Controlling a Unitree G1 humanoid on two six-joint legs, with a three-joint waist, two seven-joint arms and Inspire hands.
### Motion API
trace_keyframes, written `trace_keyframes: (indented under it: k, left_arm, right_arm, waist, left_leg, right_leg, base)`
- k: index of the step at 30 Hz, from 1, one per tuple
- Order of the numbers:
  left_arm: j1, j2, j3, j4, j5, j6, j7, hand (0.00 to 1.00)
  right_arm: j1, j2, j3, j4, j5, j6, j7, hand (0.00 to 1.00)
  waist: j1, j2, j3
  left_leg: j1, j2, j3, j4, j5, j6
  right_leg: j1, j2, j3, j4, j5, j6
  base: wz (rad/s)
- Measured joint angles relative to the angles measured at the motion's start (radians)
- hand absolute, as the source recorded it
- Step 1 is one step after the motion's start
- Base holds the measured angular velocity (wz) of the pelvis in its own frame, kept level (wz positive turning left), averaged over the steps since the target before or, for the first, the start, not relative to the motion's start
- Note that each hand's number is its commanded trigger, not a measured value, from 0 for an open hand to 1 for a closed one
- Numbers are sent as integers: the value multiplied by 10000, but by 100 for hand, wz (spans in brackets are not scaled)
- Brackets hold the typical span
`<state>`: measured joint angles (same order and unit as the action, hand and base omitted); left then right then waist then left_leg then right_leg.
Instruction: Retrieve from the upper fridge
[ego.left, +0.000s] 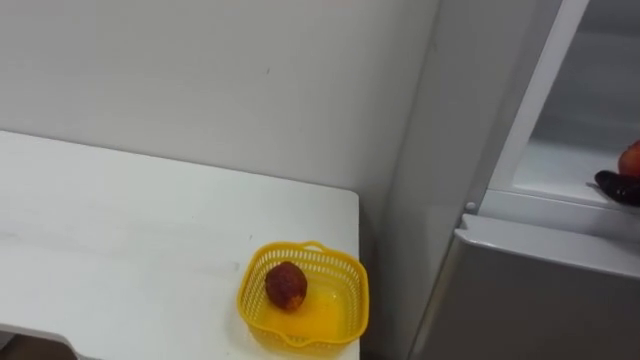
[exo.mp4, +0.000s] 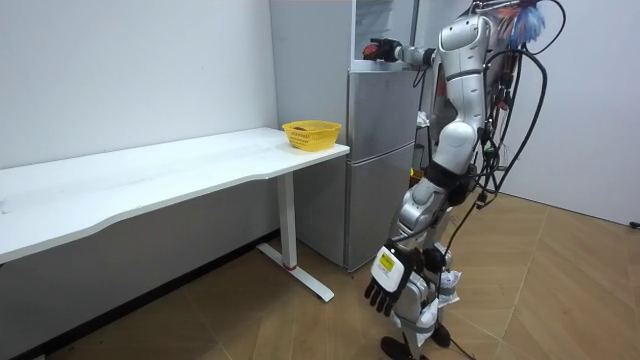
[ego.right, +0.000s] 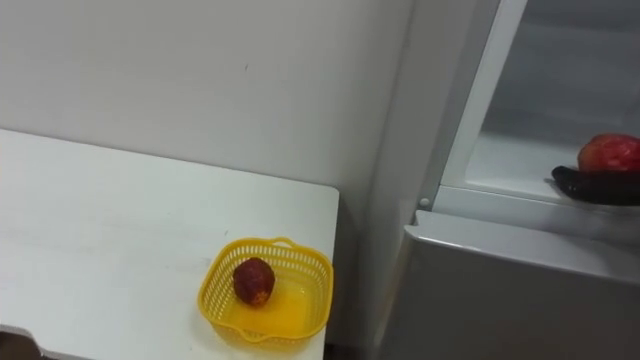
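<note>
A red fruit sits at the right edge of the open upper fridge compartment, just above its white shelf. My right hand reaches in from the right, its dark fingers open beneath the fruit. The room view shows that arm stretched out to the top of the fridge, with the hand and a red spot at the opening. My left hand hangs low beside my legs with relaxed fingers. I stand right in front of the fridge.
A yellow basket stands on the near right corner of the white table, holding a dark red fruit. The grey lower fridge door is closed, and a narrow gap separates table and fridge.
</note>
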<state>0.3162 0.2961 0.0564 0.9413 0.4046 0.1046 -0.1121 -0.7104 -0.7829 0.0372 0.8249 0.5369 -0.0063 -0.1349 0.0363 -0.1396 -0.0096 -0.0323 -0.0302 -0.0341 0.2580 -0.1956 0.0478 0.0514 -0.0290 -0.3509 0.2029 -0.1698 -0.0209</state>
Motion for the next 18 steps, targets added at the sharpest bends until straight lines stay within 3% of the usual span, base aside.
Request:
trace_keyframes:
  k: [1, 2, 3, 6, 18]
  left_arm:
    - [12, 0, 1, 0, 0, 0, 0, 0]
    - [26, 0, 0, 0, -2, 0, -1, 0]
    - [31, 0, 0, -1, -4, 0, -2, 0]
    - [40, 1, 0, -2, -3, 0, -3, 0]
    - [83, 8, -2, -12, -17, 0, -11, 0]
  right_arm:
    - [0, -13, 0, 3, -2, 0, 77, 19]
    - [0, -19, 0, 4, -1, 0, 113, 91]
    - [0, -29, 0, 7, 0, 0, 146, 100]
    - [0, -69, 0, 10, 2, 1, 246, 100]
    - [-334, -95, 9, 680, -81, -12, 632, 100]
  waist:
    - [-2, -4, 3]
    - [-2, -10, 6]
    - [-3, -16, 10]
    - [-6, -74, 66]
    - [-14, -77, 60]
  left_leg:
    - [0, 0, 0, 0, 0, 0]
    - [0, -1, -1, -2, 0, 0]
    - [0, -2, -1, -2, 0, 0]
    - [-7, -10, 1, -1, 0, -1]
    - [-101, -7, -34, 79, 0, -9]
  right_leg:
    - [0, 1, -1, -1, 0, 0]
    - [0, -3, 3, -3, 0, -1]
    - [-1, -10, 4, -3, -1, -2]
    - [-8, -27, 23, -21, -24, -39]
    - [4, -21, -66, -151, 2, -114]
  base:
    - [0]
    - [0]
    - [0]
    - [0]
    - [0]
